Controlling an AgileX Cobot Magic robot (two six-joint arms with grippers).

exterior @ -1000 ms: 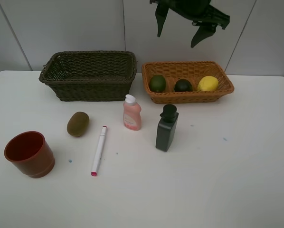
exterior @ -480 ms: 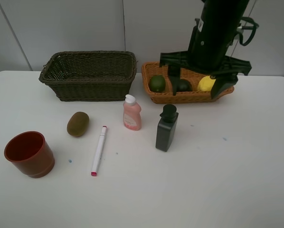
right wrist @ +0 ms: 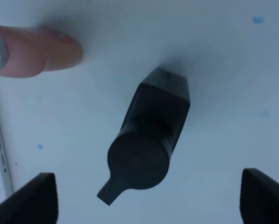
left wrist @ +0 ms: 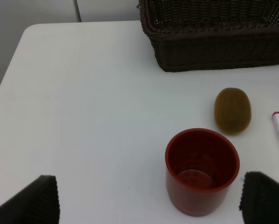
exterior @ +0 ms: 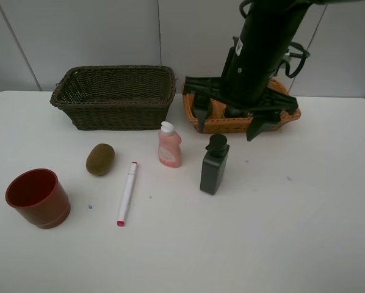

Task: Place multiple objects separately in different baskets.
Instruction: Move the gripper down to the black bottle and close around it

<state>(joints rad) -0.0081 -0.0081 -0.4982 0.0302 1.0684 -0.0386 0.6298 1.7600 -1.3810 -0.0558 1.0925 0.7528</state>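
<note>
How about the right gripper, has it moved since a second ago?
Yes. The right gripper has dropped from high above the orange basket to the basket's front edge, and now hangs open just over the dark bottle.

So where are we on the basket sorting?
Done: can't confirm; the right arm hides what's in the tan basket, and the dark basket shows nothing inside. In hand: nothing; right gripper open over the dark bottle, left gripper open, facing the red cup. Left: kiwi, marker, pink bottle, dark bottle and cup, all on the table.
</note>
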